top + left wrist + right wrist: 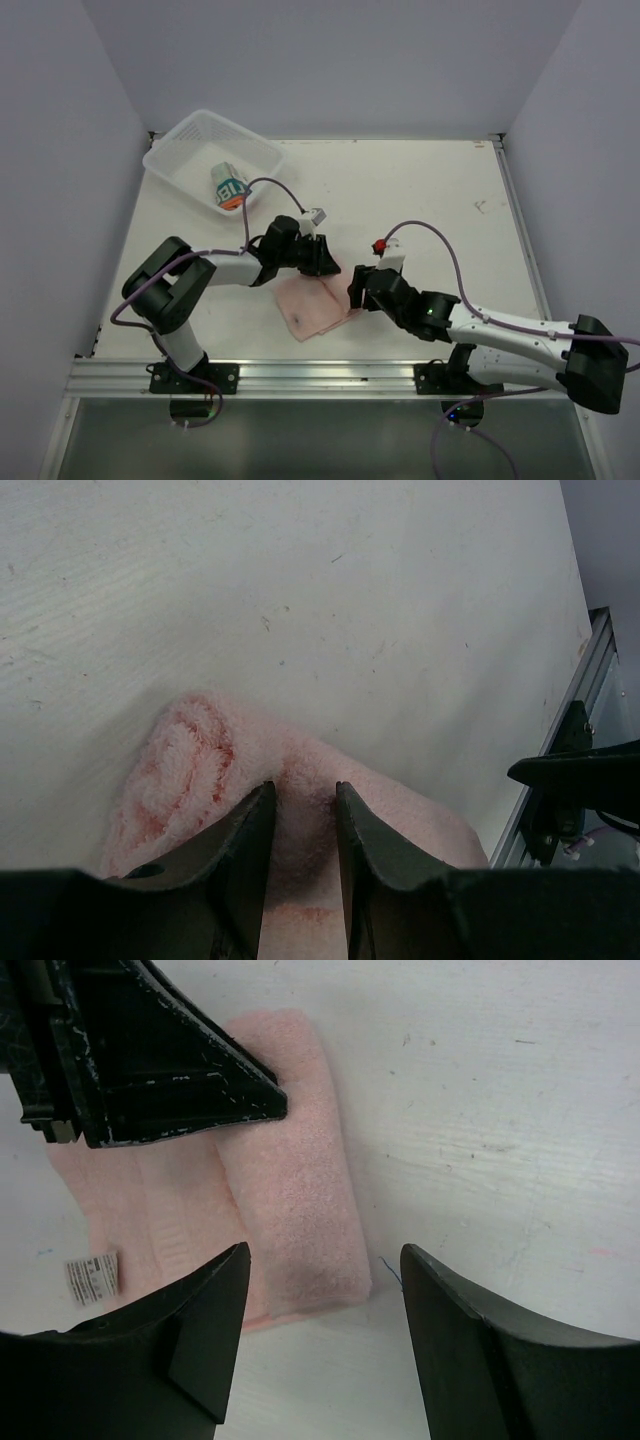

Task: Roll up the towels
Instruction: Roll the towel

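From the top camera I see the pink towel (308, 308) lying on the desk (430, 190) between the two arms. It is partly rolled, and its long axis runs diagonally from the left end effector (322, 262) toward the right end effector (356, 290). The left head covers part of its far edge, so I can't read the roll there. The printed towel (230, 188) sits rolled in the white mesh basket (175, 150) at far left, its long axis running far to near. Its letters are too small to read.

On the left wrist camera, the fingers (245, 845) are pinched on a fold of the pink towel. The rolled end sits just left of them, and the near part is cut off.

On the right wrist camera, the fingers (200, 1330) stand apart, straddling the near end of the roll. The roll points away toward the left end effector, which hides only part of it. A small label (92, 1277) lies on the flat part, its print unreadable.
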Controlling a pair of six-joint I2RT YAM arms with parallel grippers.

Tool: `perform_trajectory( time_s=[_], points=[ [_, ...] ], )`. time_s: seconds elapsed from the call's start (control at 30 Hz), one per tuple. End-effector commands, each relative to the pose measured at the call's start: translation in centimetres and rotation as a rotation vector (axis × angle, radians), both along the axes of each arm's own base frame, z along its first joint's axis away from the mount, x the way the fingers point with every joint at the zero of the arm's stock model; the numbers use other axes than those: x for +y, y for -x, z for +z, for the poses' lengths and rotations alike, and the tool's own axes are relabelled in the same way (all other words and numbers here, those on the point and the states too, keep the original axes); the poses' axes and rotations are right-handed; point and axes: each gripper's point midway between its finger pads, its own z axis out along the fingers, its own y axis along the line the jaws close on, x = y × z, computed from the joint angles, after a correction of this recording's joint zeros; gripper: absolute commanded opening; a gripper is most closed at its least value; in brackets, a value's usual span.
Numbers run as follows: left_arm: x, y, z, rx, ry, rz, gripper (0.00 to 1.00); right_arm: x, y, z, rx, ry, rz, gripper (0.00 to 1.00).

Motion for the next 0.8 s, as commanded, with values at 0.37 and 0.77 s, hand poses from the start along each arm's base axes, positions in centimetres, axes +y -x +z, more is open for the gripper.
perform_trajectory(
  time_s=[0.37, 0.77],
  points=[
    [2.7, 1.4, -2.8, 0.056, -0.108, 0.035, 0.36, 2.7, 0.0, -4.4, 0.169, -0.228, 0.053, 0.66],
    [2.5, 1.4, -2.2, 0.051, -0.095, 0.033, 0.36, 1.8, 0.1, -6.8, 0.156, -0.144, 0.087, 0.32]
  ],
)
